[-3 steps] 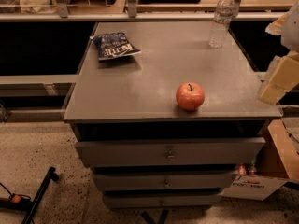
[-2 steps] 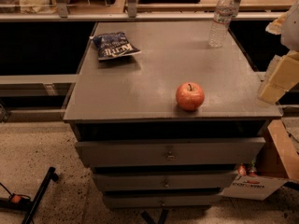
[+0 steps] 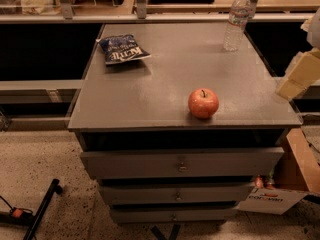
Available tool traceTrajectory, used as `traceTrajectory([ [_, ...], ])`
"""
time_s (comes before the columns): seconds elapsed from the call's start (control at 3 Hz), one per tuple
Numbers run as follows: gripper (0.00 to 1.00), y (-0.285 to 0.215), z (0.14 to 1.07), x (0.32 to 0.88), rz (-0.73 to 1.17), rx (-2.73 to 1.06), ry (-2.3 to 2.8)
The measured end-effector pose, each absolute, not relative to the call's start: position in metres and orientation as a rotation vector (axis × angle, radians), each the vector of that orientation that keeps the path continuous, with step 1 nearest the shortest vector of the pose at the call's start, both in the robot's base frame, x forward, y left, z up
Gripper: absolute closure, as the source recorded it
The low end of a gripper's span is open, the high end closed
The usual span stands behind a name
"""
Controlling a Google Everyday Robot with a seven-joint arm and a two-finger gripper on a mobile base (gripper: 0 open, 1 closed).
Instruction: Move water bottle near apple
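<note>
The water bottle (image 3: 237,21), clear ribbed plastic with a white cap, stands upright at the far right corner of the grey cabinet top (image 3: 165,79). The red-orange apple (image 3: 203,103) with a dark stem sits near the front edge, right of the middle. The bottle and the apple are well apart, the bottle far behind the apple. My gripper (image 3: 300,75) shows as a pale, blurred shape at the right edge of the view, beside the cabinet's right side and close to the camera. It holds nothing that I can see and touches neither object.
A dark blue chip bag (image 3: 122,50) lies at the far left of the top. Drawers (image 3: 180,163) are below the top. A cardboard box (image 3: 295,174) stands on the floor at the right. A black bar (image 3: 42,208) lies on the floor at the left. Shelving runs behind.
</note>
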State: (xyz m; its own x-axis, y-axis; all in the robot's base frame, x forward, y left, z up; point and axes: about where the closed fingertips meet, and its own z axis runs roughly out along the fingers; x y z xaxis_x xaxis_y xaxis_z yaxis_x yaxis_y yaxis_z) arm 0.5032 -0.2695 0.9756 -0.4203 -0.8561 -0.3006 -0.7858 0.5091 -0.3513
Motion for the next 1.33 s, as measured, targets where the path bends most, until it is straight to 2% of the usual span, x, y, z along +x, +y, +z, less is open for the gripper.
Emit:
traceTrajectory([
  [0.33,0.0,-0.294,0.98,0.543,-0.216,-1.194,2.234],
  [1.33,0.0,-0.287,0.987,0.564,-0.253,-1.133,2.166],
])
